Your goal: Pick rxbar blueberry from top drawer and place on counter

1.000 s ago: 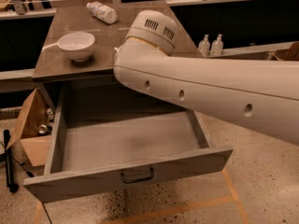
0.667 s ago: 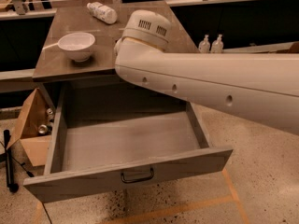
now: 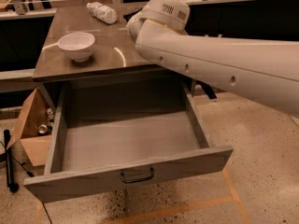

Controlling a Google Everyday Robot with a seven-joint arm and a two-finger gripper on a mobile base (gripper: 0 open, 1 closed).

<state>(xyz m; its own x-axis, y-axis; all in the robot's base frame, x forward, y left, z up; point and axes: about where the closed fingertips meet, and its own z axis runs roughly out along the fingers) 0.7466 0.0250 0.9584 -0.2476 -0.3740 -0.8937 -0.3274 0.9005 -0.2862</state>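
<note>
The top drawer (image 3: 126,143) is pulled wide open, with its dark bail handle (image 3: 137,175) at the front. The part of its floor that shows is bare. The rxbar blueberry is hidden or out of view. The counter (image 3: 107,50) is the glossy grey-brown top above the drawer. My white arm (image 3: 210,64) reaches in from the right over the counter's back right corner. My gripper (image 3: 130,17) is almost wholly hidden behind the wrist; only a dark bit shows just above the counter near the bottle.
A white bowl (image 3: 76,45) stands on the counter's left side. A white plastic bottle (image 3: 103,12) lies at the counter's back. An open cardboard box (image 3: 30,125) with cans sits on the floor left of the cabinet. Orange tape lines mark the floor.
My arm has swung up and back, from over the counter's middle right to over the counter's back right corner. The drawer, bowl and bottle have not moved.
</note>
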